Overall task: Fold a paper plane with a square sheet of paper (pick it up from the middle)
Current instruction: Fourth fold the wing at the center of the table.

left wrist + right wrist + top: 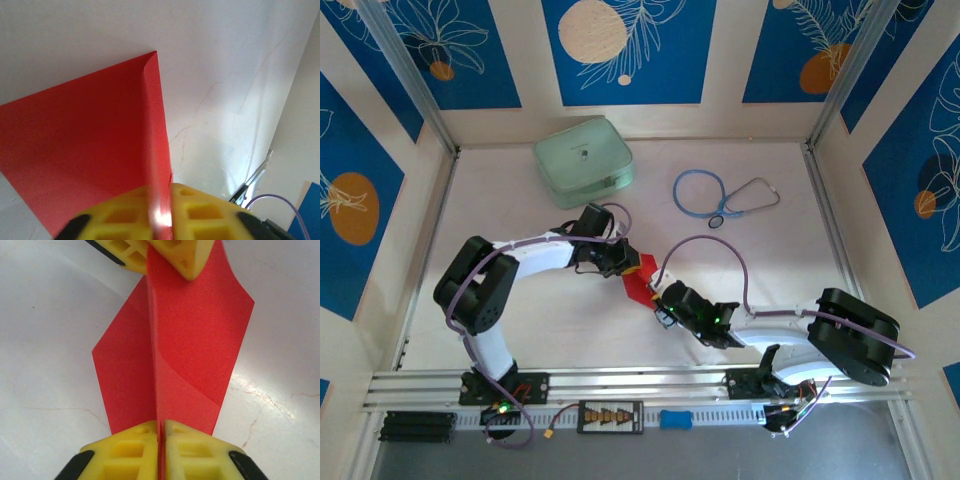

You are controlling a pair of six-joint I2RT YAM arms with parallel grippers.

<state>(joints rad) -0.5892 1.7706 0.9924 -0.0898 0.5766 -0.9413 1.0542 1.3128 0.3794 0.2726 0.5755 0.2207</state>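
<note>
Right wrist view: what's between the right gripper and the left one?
The red paper: its raised centre crease runs from the right gripper to the left gripper, both pinching it. Shows in the right wrist view.

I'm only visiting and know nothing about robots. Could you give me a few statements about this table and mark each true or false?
1. The left fingers and the right fingers both pinch the red paper. True.
2. The red paper lies flat and unfolded. False: a raised crease runs along it from one grip to the other.
3. A blue stethoscope lies on the table. True.
4. The pale green case rests on the red paper. False: it stands apart, farther back on the table.
</note>
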